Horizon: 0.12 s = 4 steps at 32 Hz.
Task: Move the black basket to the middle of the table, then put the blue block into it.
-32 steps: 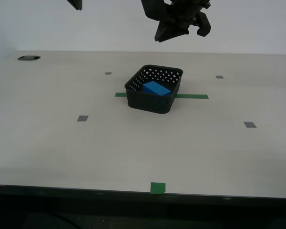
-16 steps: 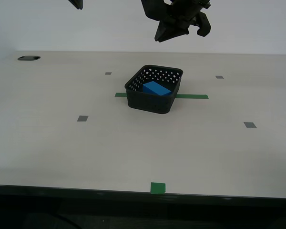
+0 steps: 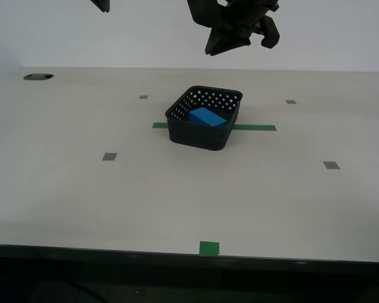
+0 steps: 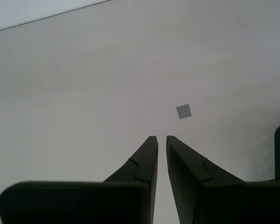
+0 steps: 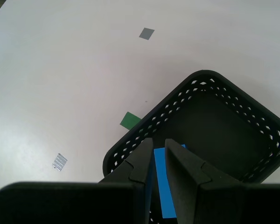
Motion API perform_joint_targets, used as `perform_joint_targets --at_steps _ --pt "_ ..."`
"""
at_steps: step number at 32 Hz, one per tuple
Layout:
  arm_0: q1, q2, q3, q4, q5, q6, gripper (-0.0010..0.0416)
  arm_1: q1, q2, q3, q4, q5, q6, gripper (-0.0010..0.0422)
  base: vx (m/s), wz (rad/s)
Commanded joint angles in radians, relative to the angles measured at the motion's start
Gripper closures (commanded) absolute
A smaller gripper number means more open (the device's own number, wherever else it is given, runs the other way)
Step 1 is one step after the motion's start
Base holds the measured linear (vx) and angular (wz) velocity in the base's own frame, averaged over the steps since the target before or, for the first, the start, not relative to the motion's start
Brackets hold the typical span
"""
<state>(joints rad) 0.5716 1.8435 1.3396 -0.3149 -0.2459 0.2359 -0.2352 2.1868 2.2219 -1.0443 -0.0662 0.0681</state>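
The black basket (image 3: 199, 136) stands in the middle of the table (image 3: 177, 202), on the green tape strip (image 3: 256, 127). The blue block (image 3: 207, 117) lies inside it, tilted against the floor. My first gripper (image 3: 218, 45) hangs high above the basket's far side, shut and empty. In the first wrist view the fingers (image 5: 144, 158) point down at the blue block (image 5: 164, 186) inside the basket (image 5: 252, 107). My second gripper (image 4: 161, 138) is shut and empty over bare table; only its tip (image 3: 101, 6) shows at the exterior view's top left.
Small grey square markers (image 3: 110, 156) (image 3: 331, 165) lie on the tabletop, and one shows in the second wrist view (image 4: 183, 111). A green tape square (image 3: 209, 248) sits at the dark front edge. A dark cable hole (image 3: 38, 76) is at the far left.
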Motion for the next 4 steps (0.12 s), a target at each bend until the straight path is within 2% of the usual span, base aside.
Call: perform_joint_targets --at_steps 1,4 --pt "0.000 0.000 0.000 0.001 0.000 0.001 0.0369 0.000 -0.001 0.001 0.000 0.002 0.004 0.0389 0.000 0.000" --pt "0.000 0.000 0.000 0.001 0.001 0.001 0.0369 0.000 -0.001 0.001 0.000 0.002 0.004 0.0389 0.000 0.000"
